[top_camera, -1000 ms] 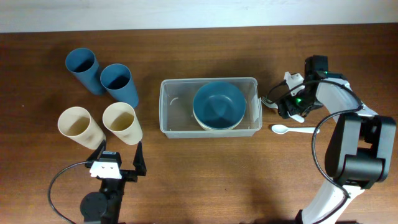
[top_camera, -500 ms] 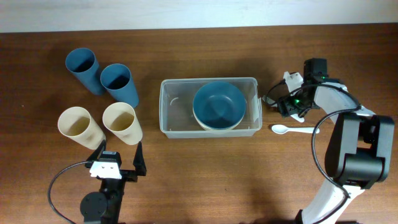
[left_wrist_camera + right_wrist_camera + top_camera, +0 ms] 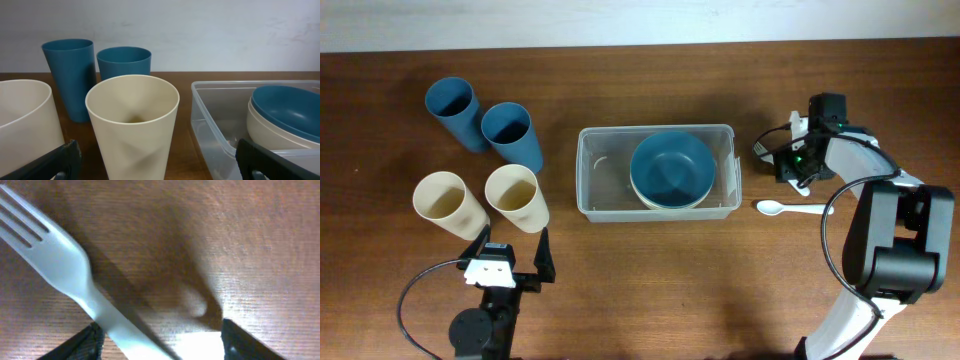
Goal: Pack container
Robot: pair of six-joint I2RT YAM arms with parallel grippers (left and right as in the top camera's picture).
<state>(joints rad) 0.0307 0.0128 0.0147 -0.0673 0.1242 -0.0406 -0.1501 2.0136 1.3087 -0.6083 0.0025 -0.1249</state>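
Wooden table (image 3: 650, 280): left jaws spread; right jaws apart, straddling fork (image 3: 65, 275) near container (image 3: 603, 178).

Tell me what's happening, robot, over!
Left gripper open, near the cream cups. Right gripper open, straddling the fork handle. Container holds stacked bowls; path to it clear.

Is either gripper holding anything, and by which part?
Nothing looks clamped. The handle of the white fork runs between the fingers of the right gripper, but they stand wider than it. The left gripper is open and empty.
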